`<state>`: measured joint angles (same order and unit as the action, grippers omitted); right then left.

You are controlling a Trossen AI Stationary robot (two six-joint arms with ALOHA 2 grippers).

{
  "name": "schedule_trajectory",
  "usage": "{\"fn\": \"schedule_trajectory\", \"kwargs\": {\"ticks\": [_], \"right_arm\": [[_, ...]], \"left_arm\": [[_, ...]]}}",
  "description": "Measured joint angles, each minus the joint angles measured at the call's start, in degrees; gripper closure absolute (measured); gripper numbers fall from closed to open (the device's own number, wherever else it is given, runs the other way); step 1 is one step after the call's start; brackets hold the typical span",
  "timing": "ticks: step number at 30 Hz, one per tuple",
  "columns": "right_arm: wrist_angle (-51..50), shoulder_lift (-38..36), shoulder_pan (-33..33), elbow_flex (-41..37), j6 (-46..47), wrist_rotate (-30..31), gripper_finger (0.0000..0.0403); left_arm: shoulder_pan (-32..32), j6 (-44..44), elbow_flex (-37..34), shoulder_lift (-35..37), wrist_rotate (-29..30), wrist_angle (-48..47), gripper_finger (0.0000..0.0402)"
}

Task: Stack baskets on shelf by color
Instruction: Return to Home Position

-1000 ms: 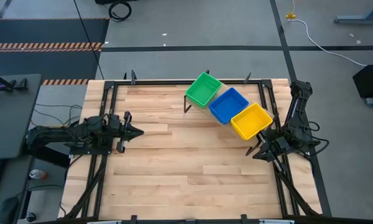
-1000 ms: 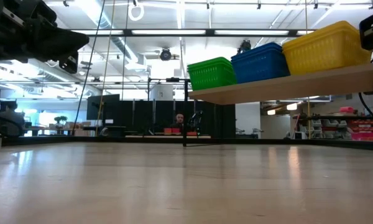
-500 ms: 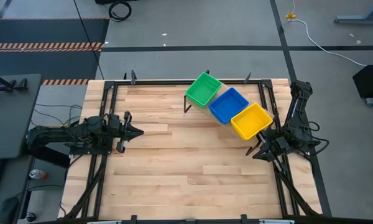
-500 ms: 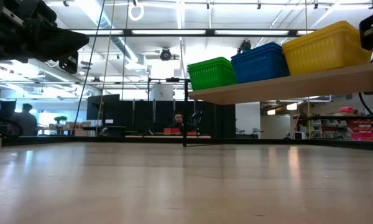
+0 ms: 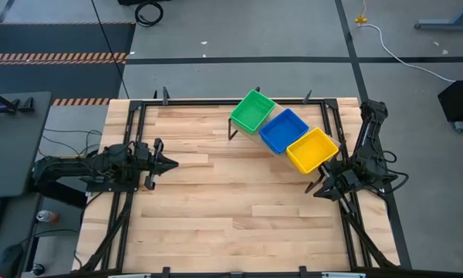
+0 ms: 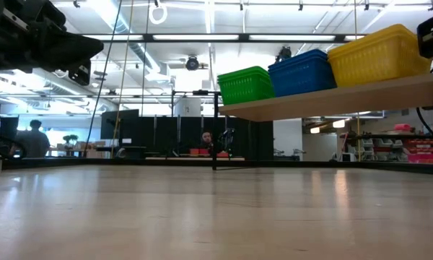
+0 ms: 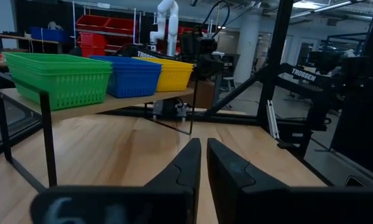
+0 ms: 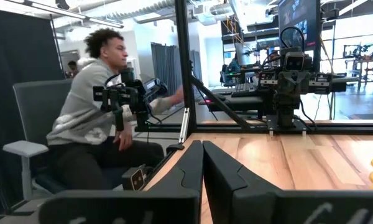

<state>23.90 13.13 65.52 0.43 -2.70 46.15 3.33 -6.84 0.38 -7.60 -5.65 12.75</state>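
Green basket stack (image 5: pixel 251 110), blue basket stack (image 5: pixel 283 130) and yellow basket stack (image 5: pixel 312 150) sit in a diagonal row on the tilted light-wood shelf (image 6: pixel 332 95) near the table's far right. The low view shows them as the green basket stack (image 6: pixel 246 84), blue basket stack (image 6: pixel 302 72) and yellow basket stack (image 6: pixel 379 54). My left gripper (image 5: pixel 172 163) rests shut at the table's left side, pointing right. My right gripper (image 5: pixel 319 189) rests shut at the right edge, just near-side of the yellow stack. Neither touches anything.
Thin black legs (image 5: pixel 233 129) hold the shelf above the wooden tabletop (image 5: pixel 231 208). A black frame (image 5: pixel 139 116) runs round the table. A seated person (image 8: pixel 105 118) holding hand controls shows beyond the table in the right wrist view.
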Motion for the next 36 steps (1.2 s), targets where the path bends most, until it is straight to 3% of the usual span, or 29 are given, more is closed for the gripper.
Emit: {"fn": "schedule_trajectory", "kwargs": {"ticks": [36], "right_arm": [[0.00, 0.00, 0.00, 0.00, 0.00, 0.00, 0.0385]], "left_arm": [[0.00, -0.02, -0.02, 0.02, 0.00, 0.00, 0.0366]]}}
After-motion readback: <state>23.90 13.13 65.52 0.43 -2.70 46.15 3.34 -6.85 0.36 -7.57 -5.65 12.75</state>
